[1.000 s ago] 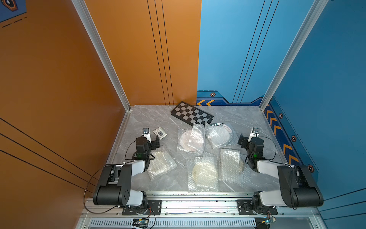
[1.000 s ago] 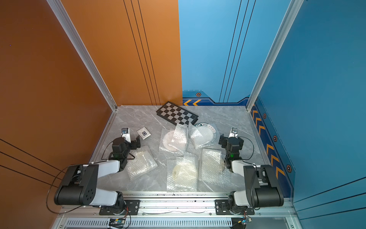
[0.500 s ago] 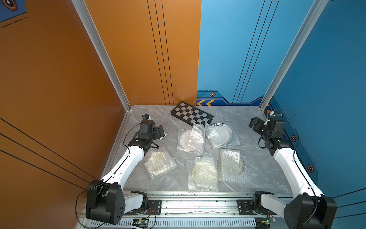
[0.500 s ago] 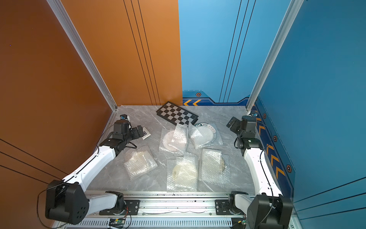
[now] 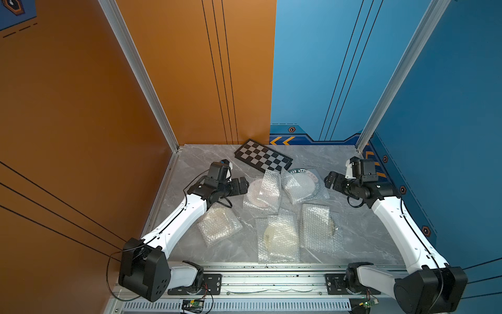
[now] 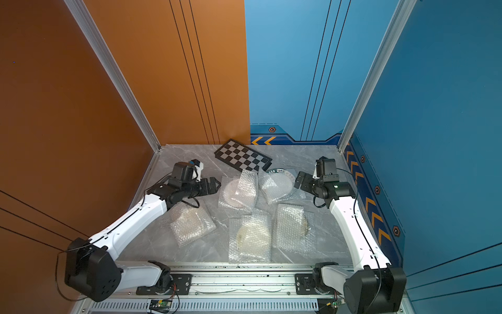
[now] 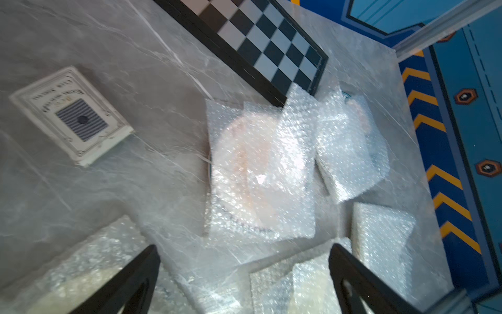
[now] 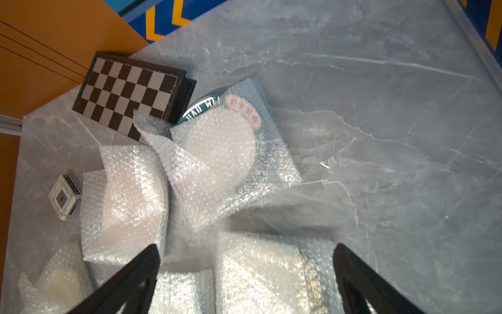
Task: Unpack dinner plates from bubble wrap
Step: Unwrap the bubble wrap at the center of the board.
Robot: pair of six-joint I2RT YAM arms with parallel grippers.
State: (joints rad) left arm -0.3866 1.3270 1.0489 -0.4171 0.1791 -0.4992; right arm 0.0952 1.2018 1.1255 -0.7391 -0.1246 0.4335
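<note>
1. Both hands hover empty above the desk (image 5: pixel 353 217) with jaws spread wide. The left hand (image 5: pixel 244 185) is near the pinkish plate (image 5: pixel 259 191), and the right hand (image 5: pixel 328 182) is near the lettered-rim plate (image 5: pixel 300 185).
2. All five dinner plates (image 5: pixel 279 236) lie on the desk in bubble wrap (image 5: pixel 270 182). Two are at the back by the checkerboard (image 5: pixel 263 159) and three are nearer the robot's base. Only the lettered rim peeks out.
3. The step in hand looks like the approach for a first grasp. The back pair seem the easiest start, since their flaps stand up loose.
4. Close on plastic alone. Slide one finger under a raised flap and keep clear of the ceramic rim.
5. Let the other hand pin the plate or the wrap's opposite edge, so the peel does not drag the plate.
6. Peel low and slowly, away from the neighbouring bundles, because a freed plate could slide out.
</note>
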